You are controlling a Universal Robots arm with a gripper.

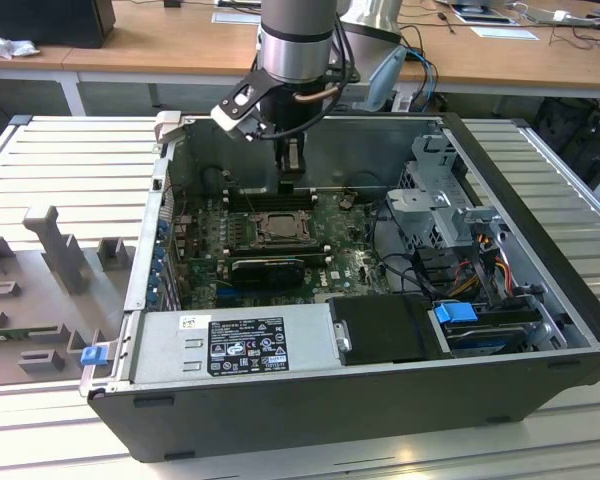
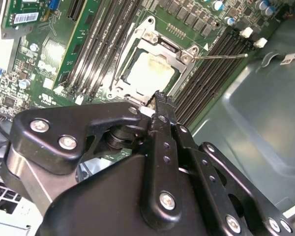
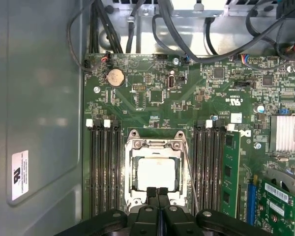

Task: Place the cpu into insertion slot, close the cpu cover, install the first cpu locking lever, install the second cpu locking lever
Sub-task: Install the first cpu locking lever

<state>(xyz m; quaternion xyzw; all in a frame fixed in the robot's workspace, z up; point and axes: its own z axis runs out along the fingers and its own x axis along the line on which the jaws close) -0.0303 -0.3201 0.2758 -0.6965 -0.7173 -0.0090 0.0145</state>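
Note:
The cpu (image 3: 156, 174), a pale square chip, lies in the insertion slot (image 3: 130, 189) on the green board. The cpu cover (image 3: 155, 145) lies flat over it, and the chip shows through the cover's cut-out. In the second wrist view the cpu (image 2: 150, 69) sits just beyond my fingertips. A thin wire lever (image 2: 221, 56) sticks out sideways from the socket corner. Another lever (image 3: 189, 172) runs along the socket's side. My gripper (image 3: 157, 191) is shut with nothing in it, its tips at the socket's near edge. In the exterior view the gripper (image 1: 292, 180) hangs just above the socket (image 1: 278, 228).
Black memory slots (image 3: 104, 167) flank the socket on both sides, with a green card (image 3: 229, 172) and a finned heatsink (image 3: 287, 132) further out. Cables (image 3: 187, 39) cross the board's far end. The case wall (image 3: 39, 123), power supply (image 1: 235, 340) and drive cage (image 1: 445, 200) box in the board.

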